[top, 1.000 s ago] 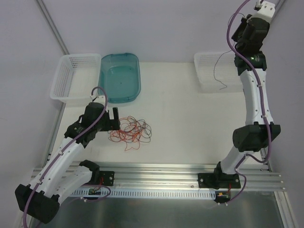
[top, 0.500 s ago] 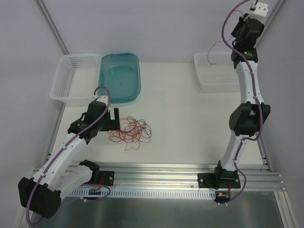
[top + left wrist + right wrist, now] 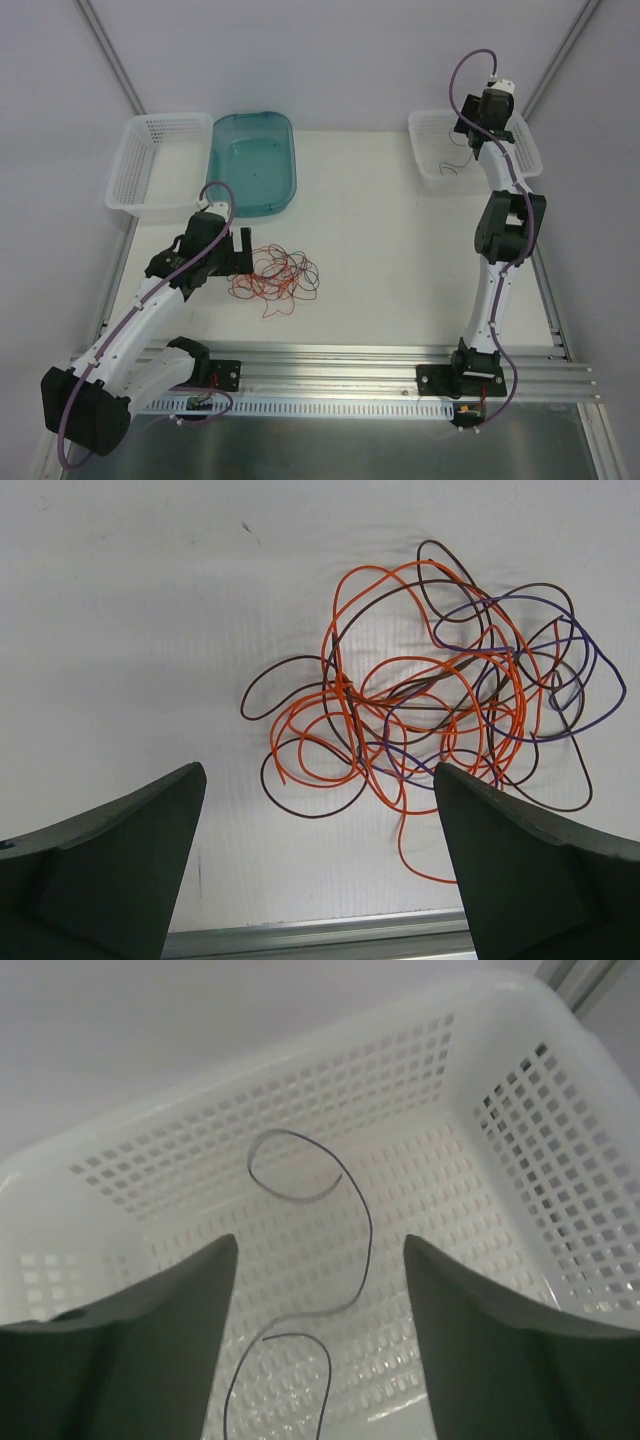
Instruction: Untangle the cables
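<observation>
While the right pincer (image 3: 320,1242) gapes above 1 cable (image 3: 369,1235) in a basket (image 3: 520,1140), the left pincer (image 3: 318,768) (also apart) faces the tangle (image 3: 420,695).

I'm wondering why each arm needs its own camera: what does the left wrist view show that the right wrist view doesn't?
Only the left wrist view: a tangle of orange, dark and purple cables lying on the white table. Only the right wrist view: a white perforated basket with a single dark cable curling inside it. Both: an open dark claw at the bottom edge, the left claw in one, the right claw in the other, neither gripping anything.
</observation>
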Controlling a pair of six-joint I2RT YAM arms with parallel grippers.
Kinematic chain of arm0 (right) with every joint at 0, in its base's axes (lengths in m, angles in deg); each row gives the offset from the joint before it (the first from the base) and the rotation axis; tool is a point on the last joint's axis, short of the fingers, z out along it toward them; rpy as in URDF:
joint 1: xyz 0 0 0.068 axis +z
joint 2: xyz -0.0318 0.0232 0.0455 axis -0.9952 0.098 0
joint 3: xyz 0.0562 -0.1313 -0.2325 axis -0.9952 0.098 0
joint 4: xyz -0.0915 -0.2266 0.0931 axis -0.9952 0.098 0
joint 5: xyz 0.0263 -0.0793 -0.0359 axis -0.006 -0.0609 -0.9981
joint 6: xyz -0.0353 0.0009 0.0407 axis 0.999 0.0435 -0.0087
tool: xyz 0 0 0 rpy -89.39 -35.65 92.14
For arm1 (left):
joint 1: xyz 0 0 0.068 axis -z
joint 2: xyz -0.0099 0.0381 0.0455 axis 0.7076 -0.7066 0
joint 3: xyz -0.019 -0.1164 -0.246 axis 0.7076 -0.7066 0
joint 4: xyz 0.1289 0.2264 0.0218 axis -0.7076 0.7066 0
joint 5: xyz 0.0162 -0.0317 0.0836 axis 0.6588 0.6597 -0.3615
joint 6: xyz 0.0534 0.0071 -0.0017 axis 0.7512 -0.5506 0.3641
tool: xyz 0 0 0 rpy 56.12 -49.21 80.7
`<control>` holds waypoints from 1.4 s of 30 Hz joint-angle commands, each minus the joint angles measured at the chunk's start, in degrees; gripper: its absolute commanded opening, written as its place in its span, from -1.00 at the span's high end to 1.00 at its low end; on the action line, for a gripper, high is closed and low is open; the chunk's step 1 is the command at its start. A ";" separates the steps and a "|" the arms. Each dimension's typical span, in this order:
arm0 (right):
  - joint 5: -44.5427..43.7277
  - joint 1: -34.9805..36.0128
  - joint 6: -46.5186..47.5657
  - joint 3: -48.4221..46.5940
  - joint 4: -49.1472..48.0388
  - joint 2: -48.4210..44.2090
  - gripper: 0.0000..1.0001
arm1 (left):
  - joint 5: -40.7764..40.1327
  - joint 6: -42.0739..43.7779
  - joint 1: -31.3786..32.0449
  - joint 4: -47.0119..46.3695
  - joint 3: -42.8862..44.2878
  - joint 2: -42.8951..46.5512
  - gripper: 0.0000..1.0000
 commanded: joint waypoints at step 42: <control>18.83 44.63 -14.78 75.81 11.33 -75.00 -0.99 | 19.24 26.69 14.95 -4.21 3.07 -7.52 -0.79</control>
